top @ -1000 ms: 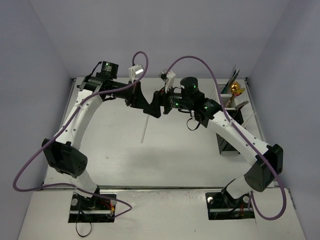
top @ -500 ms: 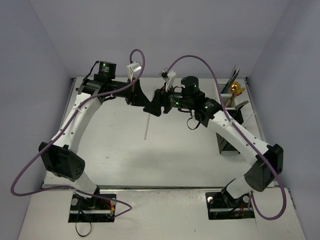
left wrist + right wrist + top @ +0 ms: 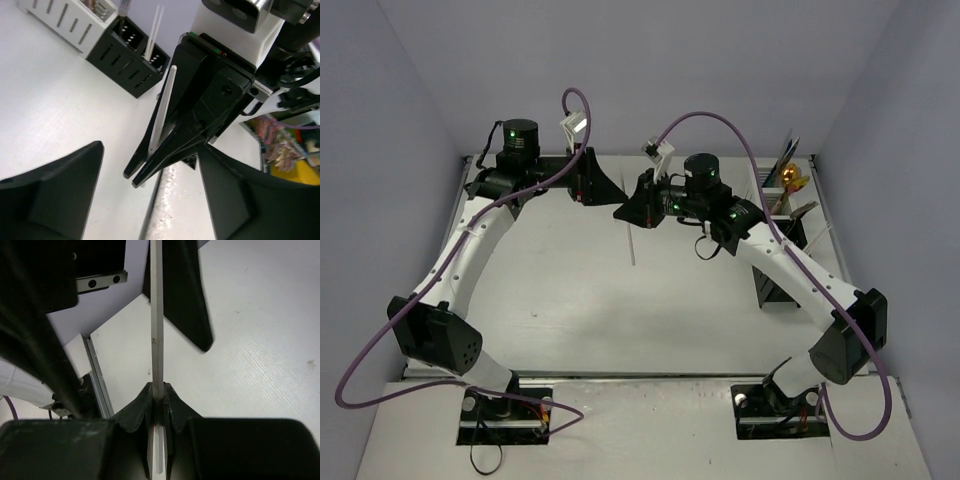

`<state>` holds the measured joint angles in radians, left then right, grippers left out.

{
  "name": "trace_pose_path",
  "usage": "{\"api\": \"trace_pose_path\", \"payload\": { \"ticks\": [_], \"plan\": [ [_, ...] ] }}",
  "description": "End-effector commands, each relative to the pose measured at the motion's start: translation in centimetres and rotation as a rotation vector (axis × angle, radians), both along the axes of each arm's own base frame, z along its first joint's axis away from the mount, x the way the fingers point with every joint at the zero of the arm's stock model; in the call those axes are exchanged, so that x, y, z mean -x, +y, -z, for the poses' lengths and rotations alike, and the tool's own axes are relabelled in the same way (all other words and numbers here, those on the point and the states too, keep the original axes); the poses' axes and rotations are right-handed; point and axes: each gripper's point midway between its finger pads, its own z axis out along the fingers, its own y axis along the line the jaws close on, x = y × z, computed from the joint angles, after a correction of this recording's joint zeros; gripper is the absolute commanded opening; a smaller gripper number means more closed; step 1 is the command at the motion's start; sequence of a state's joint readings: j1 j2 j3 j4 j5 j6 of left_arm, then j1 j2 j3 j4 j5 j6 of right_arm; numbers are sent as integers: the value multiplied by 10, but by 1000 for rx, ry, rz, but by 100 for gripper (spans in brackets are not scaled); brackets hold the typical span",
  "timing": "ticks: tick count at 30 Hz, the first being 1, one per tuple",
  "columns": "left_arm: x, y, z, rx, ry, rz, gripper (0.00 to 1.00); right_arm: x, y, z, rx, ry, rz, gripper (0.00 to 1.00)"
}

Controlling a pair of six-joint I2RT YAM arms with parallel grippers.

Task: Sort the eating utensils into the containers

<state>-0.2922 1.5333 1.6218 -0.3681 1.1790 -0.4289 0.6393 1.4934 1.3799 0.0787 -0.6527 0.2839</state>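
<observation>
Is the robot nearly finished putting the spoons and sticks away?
Partly, it seems. Done: a gold spoon stands in one of the boxes, and two pale sticks stand in the black box. In hand: the right gripper has its jaws shut on one more pale stick; the left gripper is open and holds nothing. Left: that stick needs to go into a box.

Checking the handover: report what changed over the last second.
The left gripper let go of the pale stick and rose a little. The right gripper closed on it and now holds it. The black cutlery box stayed put.
</observation>
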Motion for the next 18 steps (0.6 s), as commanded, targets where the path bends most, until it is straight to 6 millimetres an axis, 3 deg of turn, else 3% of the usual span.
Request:
{"api": "trace_pose_path", "payload": {
  "ticks": [1,5,6,8,11,13,14,18],
  "plan": [
    [-12,23,-22,-84,-218,-123,91,-3,-20,-37,-70,-120,45,0],
    [-45,66,-26,-163,-261,-353,91,-31,-78,-29,-52,-118,245,0],
    [-56,84,-22,-212,-261,-446,91,-34,-98,-39,-64,-146,306,0],
    [-68,106,-12,-304,-260,-567,91,-56,-155,-42,-56,-170,497,0],
    [-77,135,10,-447,-269,-684,91,-67,-249,-45,-28,-227,859,0],
    [-80,150,27,-518,-259,-743,91,-54,-300,-58,-26,-296,1032,0],
    [-81,156,35,-550,-253,-759,91,-50,-320,-54,-3,-310,1101,0],
    [-84,164,55,-603,-221,-780,91,-26,-374,-53,72,-387,1326,0]
  ]
}}
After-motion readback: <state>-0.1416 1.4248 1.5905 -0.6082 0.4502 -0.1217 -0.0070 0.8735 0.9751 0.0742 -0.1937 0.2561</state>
